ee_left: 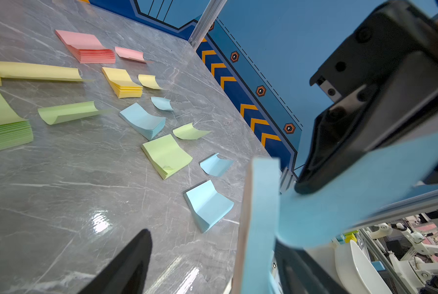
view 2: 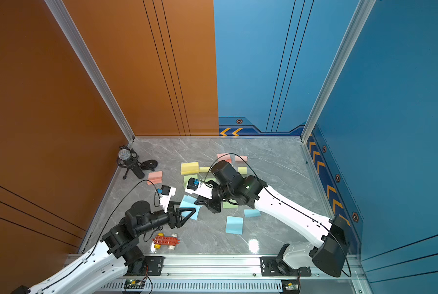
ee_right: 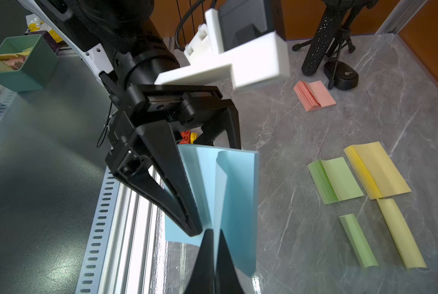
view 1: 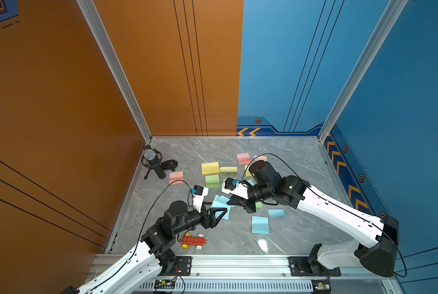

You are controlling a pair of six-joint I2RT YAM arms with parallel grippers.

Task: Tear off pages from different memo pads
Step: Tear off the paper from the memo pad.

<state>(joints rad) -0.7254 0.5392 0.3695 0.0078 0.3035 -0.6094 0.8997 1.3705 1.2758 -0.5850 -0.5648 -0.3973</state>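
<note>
The blue pad [ee_left: 261, 216] stands on edge over the middle of the desk [view 1: 289, 163], between the two arms; I cannot tell whether it touches the surface. A bent blue sheet [ee_left: 340, 203] is peeled away from its face.

A second blue pad [view 1: 260, 224] lies toward the front right, with a loose blue sheet [view 1: 276, 212] just beside it. Behind the middle, a green pad [view 1: 212, 180] and a yellow pad [view 1: 210, 168] sit side by side, and a rolled yellow sheet [view 1: 228, 169] lies next to the yellow one. A pink pad [view 1: 176, 177] lies nearer the left edge, and the other pink pad [view 1: 243, 158] toward the back edge. A red toy car [view 1: 193, 240] sits near the front edge, and a microphone [view 1: 150, 157] on a small tripod fills the back left corner.

The desk is grey, marbled and glossy, with a bright glare near the front. An orange wall [view 1: 60, 101] closes the left and part of the back. A blue wall [view 1: 365, 76] with orange chevrons at its foot closes the rest. Metal posts [view 1: 116, 63] rise from the back corners, and a metal rail [view 1: 238, 264] along the front carries both arms.

The right pincer [ee_right: 214, 231] is closed tight, its tips nipping the bent blue sheet. The left pincer [ee_left: 212, 239] is partly spread, its jaws astride the blue pad. One finger stands clear of the pad with bare desk between them, and the other lies close against its far side.
</note>
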